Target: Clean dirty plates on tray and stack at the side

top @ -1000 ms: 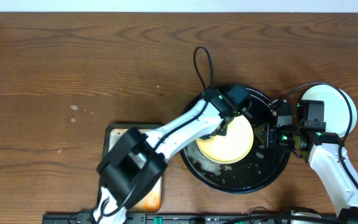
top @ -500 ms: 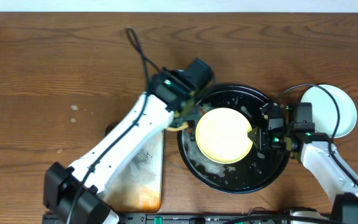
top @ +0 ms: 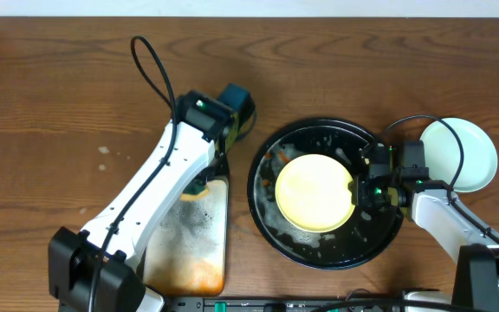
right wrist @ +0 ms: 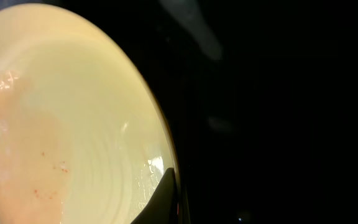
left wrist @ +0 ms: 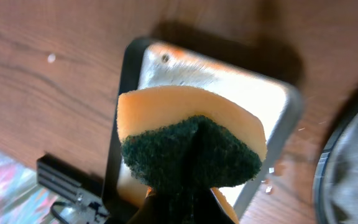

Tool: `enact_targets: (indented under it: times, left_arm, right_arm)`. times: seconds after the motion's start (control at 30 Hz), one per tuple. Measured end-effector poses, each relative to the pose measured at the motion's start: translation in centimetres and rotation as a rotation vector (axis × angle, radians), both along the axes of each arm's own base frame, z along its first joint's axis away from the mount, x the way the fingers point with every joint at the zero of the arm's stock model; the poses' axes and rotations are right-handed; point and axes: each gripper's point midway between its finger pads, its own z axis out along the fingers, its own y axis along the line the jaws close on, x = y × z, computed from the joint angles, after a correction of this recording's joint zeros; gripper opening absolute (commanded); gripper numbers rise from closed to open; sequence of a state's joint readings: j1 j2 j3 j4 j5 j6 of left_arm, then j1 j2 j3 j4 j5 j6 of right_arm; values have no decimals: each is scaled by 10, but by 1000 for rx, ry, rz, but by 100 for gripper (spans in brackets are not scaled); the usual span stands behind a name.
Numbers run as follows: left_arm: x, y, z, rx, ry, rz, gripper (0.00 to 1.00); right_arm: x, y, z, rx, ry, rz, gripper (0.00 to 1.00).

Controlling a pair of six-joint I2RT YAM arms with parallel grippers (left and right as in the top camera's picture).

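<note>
Yellow plate [top: 314, 191] 1, mint plate [top: 468, 154] 1, we count; wrist views alone show left pincer [left wrist: 179, 208] clamping sponge [left wrist: 191, 149], right pincer [top: 361, 192] clamping yellow rim.

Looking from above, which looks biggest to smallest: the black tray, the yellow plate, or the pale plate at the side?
1. black tray, clearly largest.
2. yellow plate and pale plate: they look about alike, so no ranking.

Worktop [top: 59, 104] was dark brown wood with a strong grain, evenly lit, only soft shadows. A pale strip [top: 249, 7] ran along its far edge, and a few whitish specks [top: 103, 152] dotted the left side.
</note>
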State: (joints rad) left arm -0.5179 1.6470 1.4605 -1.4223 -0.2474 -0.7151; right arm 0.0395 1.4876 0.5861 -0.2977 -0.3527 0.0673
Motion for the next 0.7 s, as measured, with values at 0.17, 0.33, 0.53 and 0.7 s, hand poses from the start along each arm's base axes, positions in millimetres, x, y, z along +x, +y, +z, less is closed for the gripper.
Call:
enact_targets:
  times: [0.17, 0.33, 0.53, 0.7]
  left_arm:
    - [-21, 15, -12, 12, 9, 32, 8]
    - [-34, 30, -18, -44, -67, 77, 8]
    - [-44, 42, -31, -124, -158, 131, 8]
    - [-51, 36, -52, -186, -170, 132, 9]
  right_arm:
    - [-8, -15, 13, -105, 15, -30, 1]
    - [3, -21, 58, -262, -109, -45, 1]
    - [6, -16, 107, -422, -299, -54, 1]
    - [3, -8, 132, -534, -422, -44, 1]
